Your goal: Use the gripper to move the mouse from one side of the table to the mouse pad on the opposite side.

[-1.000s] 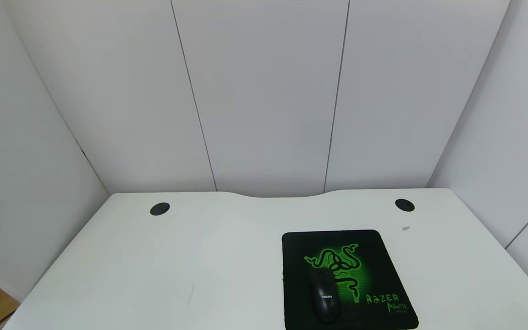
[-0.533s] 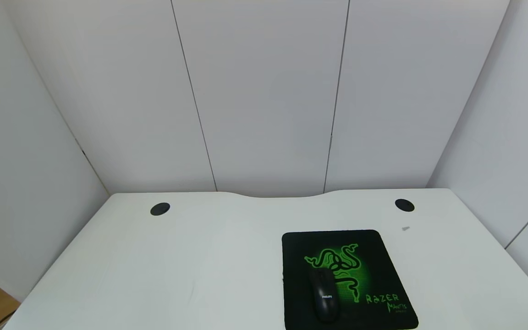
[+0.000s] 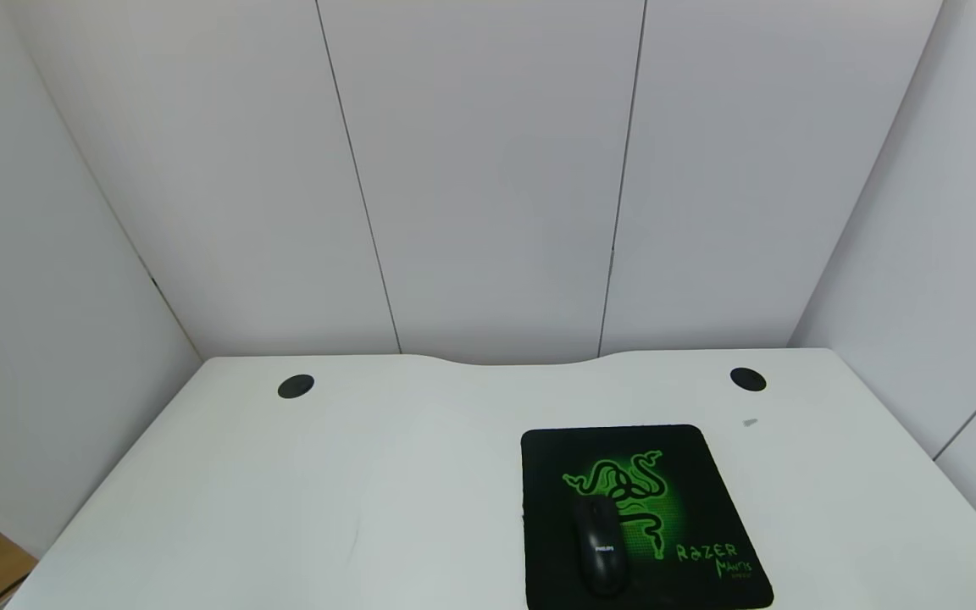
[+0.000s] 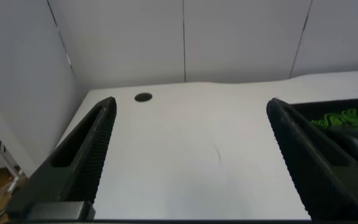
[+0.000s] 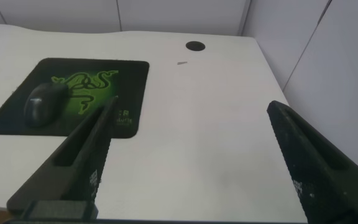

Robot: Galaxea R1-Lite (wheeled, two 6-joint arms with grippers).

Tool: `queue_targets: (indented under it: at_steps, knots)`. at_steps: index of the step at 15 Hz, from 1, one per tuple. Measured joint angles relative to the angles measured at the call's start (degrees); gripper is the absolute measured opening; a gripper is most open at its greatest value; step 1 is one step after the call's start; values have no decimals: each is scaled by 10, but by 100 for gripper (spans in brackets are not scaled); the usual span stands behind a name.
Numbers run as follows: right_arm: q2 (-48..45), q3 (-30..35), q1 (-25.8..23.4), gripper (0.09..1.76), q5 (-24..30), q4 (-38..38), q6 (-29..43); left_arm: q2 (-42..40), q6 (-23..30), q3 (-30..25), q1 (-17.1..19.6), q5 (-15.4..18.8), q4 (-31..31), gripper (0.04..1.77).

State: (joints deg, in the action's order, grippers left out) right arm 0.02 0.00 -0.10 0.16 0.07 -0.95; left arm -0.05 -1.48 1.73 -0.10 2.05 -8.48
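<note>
The black mouse (image 3: 598, 546) lies on the black mouse pad (image 3: 691, 474) with the green snake logo, on the right half of the white table (image 3: 327, 491). Neither gripper shows in the head view. My left gripper (image 4: 191, 106) is open and empty, held back near the table's front edge over the left side. My right gripper (image 5: 191, 109) is open and empty, held back near the front edge on the right; in its view the mouse (image 5: 42, 102) rests on the pad (image 5: 129, 81).
Two round black grommets (image 3: 296, 386) (image 3: 747, 379) sit near the table's far edge, which has a curved notch. A small grey scrap (image 3: 750, 422) lies right of the pad. White wall panels enclose the table on three sides.
</note>
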Motion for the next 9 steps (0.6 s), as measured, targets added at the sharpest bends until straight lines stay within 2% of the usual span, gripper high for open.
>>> queue_targets:
  at_steps: [3,5,9]
  knots:
    - [0,0,0,171,0,0,0,0,2,-15,0,-6,86,172]
    - [0,0,0,171,0,0,0,0,19,-17,0,-15,85,172]
    - [0,0,0,171,0,0,0,0,12,-17,0,-15,85,172]
